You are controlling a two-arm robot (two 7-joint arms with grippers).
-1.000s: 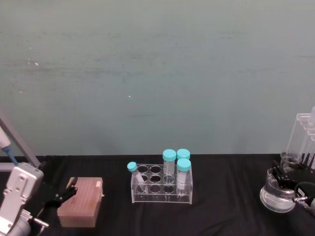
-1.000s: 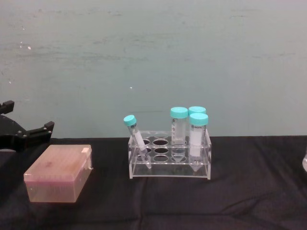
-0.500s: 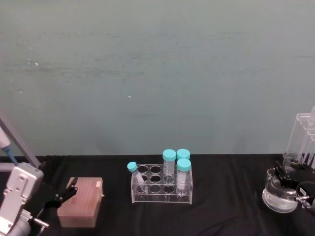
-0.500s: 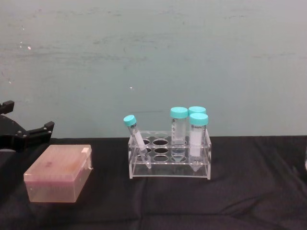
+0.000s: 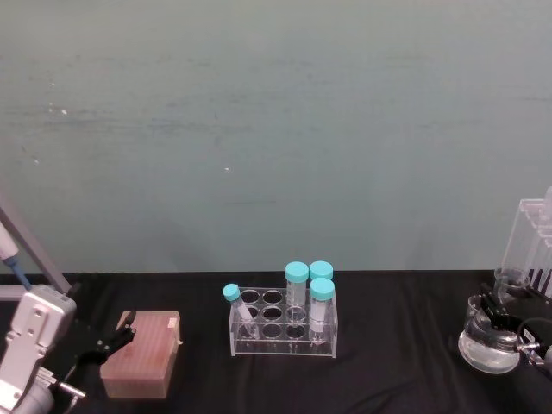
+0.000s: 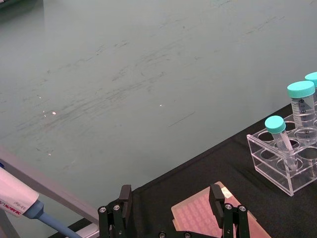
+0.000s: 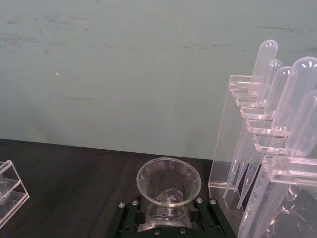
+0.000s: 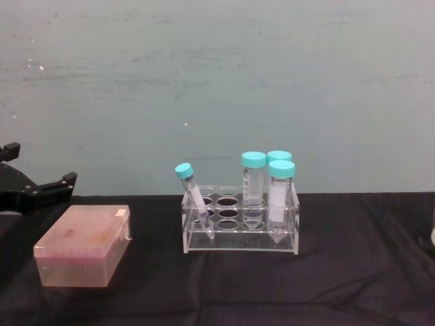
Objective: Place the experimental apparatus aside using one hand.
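With our right gripper (image 7: 168,218) clamped on the conical flask (image 5: 489,344) beside the pipette stand (image 7: 270,148), we risk knocking that stand over.

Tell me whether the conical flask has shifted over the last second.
Yes. In the head view the conical flask, held by the right gripper, has slid slightly rightward, away from the tube rack, toward the acrylic stand.

Tube rack (image 8: 240,225) (capped tubes), pink box (image 8: 83,246)
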